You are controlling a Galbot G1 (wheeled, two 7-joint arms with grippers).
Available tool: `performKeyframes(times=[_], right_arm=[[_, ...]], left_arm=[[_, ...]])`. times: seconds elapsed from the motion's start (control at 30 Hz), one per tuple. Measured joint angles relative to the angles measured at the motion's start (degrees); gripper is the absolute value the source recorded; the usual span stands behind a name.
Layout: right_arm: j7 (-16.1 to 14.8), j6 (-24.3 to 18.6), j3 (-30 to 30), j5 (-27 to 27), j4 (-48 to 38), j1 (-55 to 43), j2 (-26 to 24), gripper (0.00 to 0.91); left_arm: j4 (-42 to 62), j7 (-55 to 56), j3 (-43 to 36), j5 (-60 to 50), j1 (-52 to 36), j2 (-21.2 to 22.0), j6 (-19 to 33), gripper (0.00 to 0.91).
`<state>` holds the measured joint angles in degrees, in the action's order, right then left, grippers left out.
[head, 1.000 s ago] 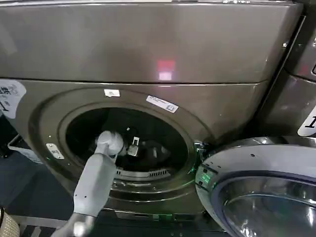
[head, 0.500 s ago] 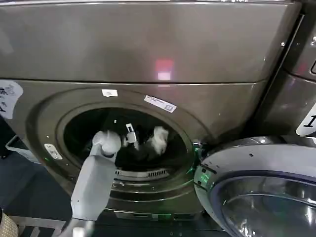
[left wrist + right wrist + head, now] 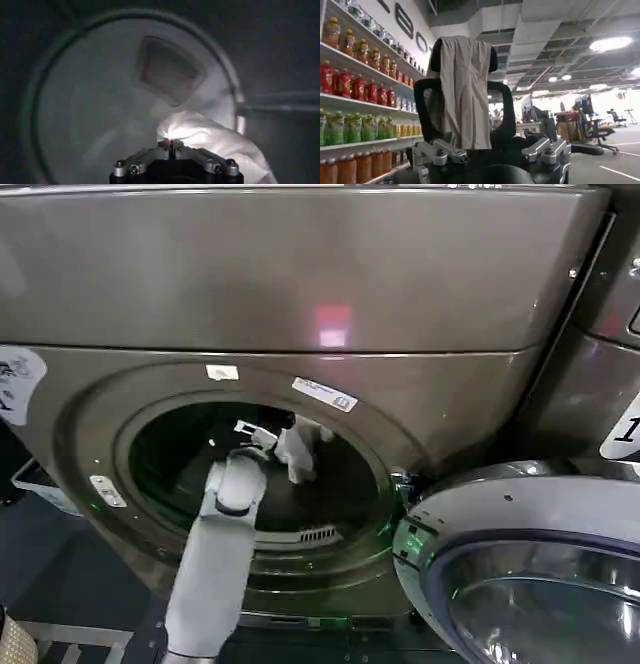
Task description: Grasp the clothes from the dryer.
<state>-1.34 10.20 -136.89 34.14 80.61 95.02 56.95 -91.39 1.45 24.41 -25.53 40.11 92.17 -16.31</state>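
**Left gripper holding the clothes inside the drum mouth**

The clothes [image 3: 299, 447] are hanging as a small pale bundle inside the round porthole of the dryer [image 3: 300, 284], in the upper middle of the opening and clear of the dark drum floor below. The bundle's long axis is running roughly up and down: it is draping downward from the point where it is being pinched. The left gripper [image 3: 262, 434] is sitting just beside the bundle's top, on the robot's left of it, with the left arm reaching up and in through the door ring. In the left wrist view the left gripper's jaws are meeting at the middle on a fold of the white fabric [image 3: 210, 137], so the jaws are clamping the cloth rather than standing apart. The way out is back toward the robot through the ring, and the hanging tail looks likely to trail below the grip and may brush the lower lip.

The right gripper [image 3: 492, 152] is waiting well away from the dryer, its fingers spread apart and holding nothing
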Motion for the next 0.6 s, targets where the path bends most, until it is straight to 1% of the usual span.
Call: performKeyframes(times=[0.23,0.6], right_arm=[[-0.25,-0.85,0.2,0.21,0.13,0.01,0.37,0.907],[-0.51,-1.24,0.02,0.44,0.39,0.37,0.41,0.907]], left_arm=[[-1.53,4.98,0.18,1.94,0.63,0.03,-0.72,0.0],[-2.57,8.09,0.13,3.05,1.23,0.03,-1.07,0.0]])
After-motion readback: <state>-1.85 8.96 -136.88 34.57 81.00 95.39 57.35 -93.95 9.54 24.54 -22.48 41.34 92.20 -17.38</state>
